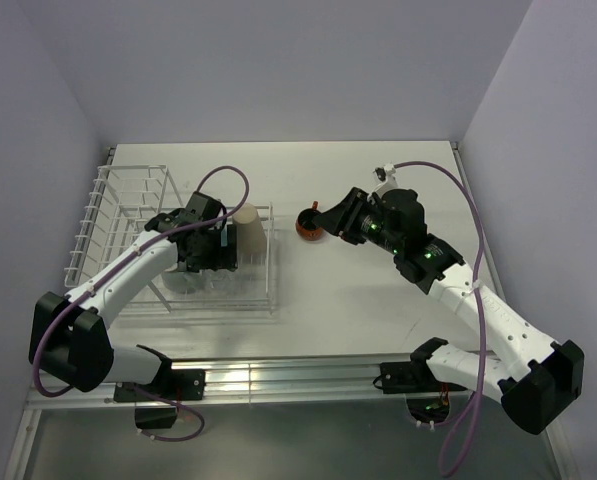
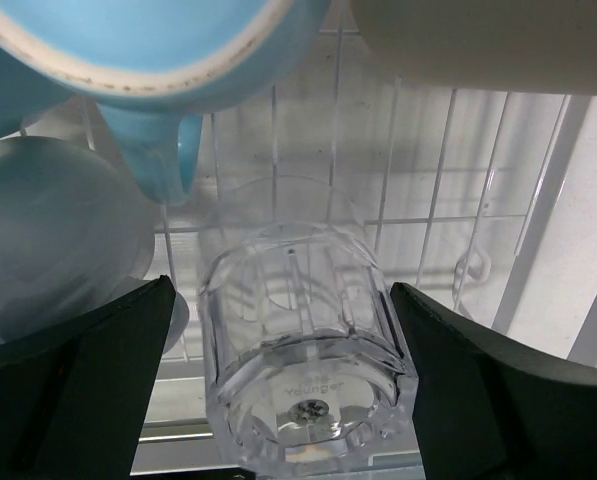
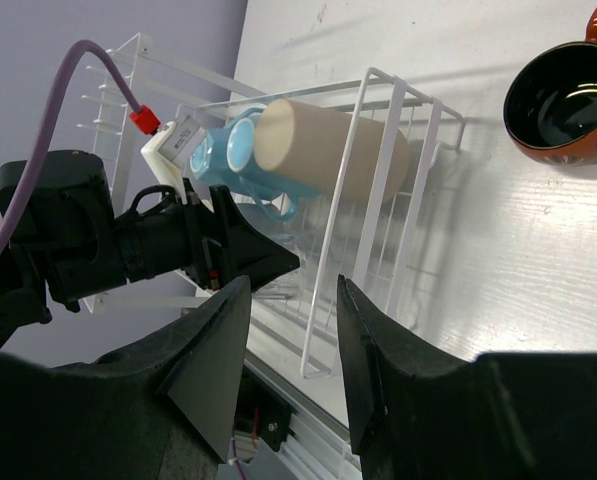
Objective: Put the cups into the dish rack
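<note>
Overhead, you have the dish rack (image 1: 128,215) at the left of the table (image 1: 378,300). Your left gripper (image 1: 216,252) is down inside the rack's right end, just beside the cream mug (image 1: 250,224), which lies tilted against the wires. The red-orange mug (image 1: 307,228) sits on the table just right of the rack, outside it, and your right gripper (image 1: 323,214) is close to it.

Left wrist view: the jaws are spread wide, one finger (image 2: 78,390) on each side of a clear cup (image 2: 298,380). The cup lies on the rack wires with its base toward the camera. A thin gap shows on its left side, so you are not gripping it. A blue mug (image 2: 168,50) tilts overhead with its handle down. The cream mug is at top right, and a second pale blue mug (image 2: 48,240) is at left.

Right wrist view: the jaws stand partly open with nothing between them. The red-orange mug sits upright at top right, apart from the fingers (image 3: 208,370). In the rack, the cream mug lies on its side with blue mugs beside it.
</note>
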### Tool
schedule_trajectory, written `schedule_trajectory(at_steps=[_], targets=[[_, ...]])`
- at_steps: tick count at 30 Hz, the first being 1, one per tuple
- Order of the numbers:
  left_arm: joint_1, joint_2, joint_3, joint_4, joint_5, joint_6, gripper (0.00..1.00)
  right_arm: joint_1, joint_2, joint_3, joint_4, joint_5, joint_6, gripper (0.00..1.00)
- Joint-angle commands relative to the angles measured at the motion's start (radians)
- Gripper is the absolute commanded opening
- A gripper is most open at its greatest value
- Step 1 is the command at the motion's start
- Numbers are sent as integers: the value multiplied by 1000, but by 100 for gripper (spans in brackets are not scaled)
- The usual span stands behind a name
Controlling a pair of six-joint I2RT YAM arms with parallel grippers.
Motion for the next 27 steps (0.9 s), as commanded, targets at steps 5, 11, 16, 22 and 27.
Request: schedule_trajectory(at_steps=[5,11,16,22,27], targets=[[-7,-36,7,22,2,13,93,-4,8,-8,41,-3,-4,48],[-19,-56,33,10,-3,9,92,-4,19,0,38,-2,-8,48],[-33,-68,62,-12,-6,7,92,-4,26,8,31,5,-13,48],[-57,-83,88,-42,-24,-5,91,-4,43,26,10,26,-27,48],[-70,-113,134,-79,-72,-17,91,-4,120,103,-85,84,-96,47]])
